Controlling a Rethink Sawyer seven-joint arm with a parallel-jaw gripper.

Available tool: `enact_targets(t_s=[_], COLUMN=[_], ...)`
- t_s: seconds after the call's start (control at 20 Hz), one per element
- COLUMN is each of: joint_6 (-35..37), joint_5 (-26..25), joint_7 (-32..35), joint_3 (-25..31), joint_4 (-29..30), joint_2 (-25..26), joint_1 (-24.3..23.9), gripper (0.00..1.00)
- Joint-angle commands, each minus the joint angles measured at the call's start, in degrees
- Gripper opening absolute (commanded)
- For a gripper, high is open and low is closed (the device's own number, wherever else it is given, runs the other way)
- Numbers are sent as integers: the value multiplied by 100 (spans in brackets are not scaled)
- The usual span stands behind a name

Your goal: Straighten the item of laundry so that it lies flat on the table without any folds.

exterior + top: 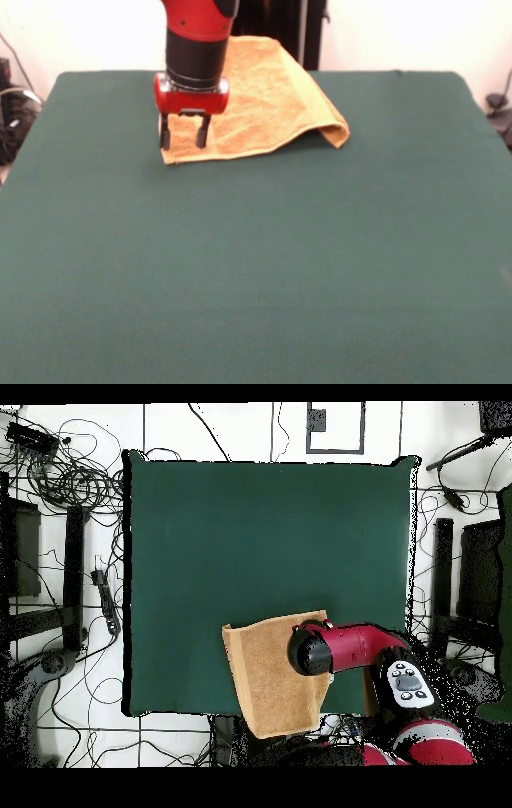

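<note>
Clearly soft, light terry towel (pixel 264 100), doubled over; my pincer (pixel 185 132) open, empty, straddling corner beneath. Pinch that corner, drag across counter (pixel 256 264).

Tangled black cables (pixel 70 479) lie on a white tiled floor (pixel 170 424) around the table's edges, with dark equipment (pixel 20 549) at one side and a grey square frame (pixel 335 426) beyond
</note>
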Motion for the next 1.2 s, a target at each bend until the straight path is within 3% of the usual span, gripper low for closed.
enact_targets(t_s=[0.05,1.2], joint_6=[-1282,-1213], joint_5=[-226,-138], joint_7=[643,748], joint_3=[338,265], joint_4=[-741,-650], joint_2=[1666,1587], joint_1=[-71,31], gripper=[100,100])
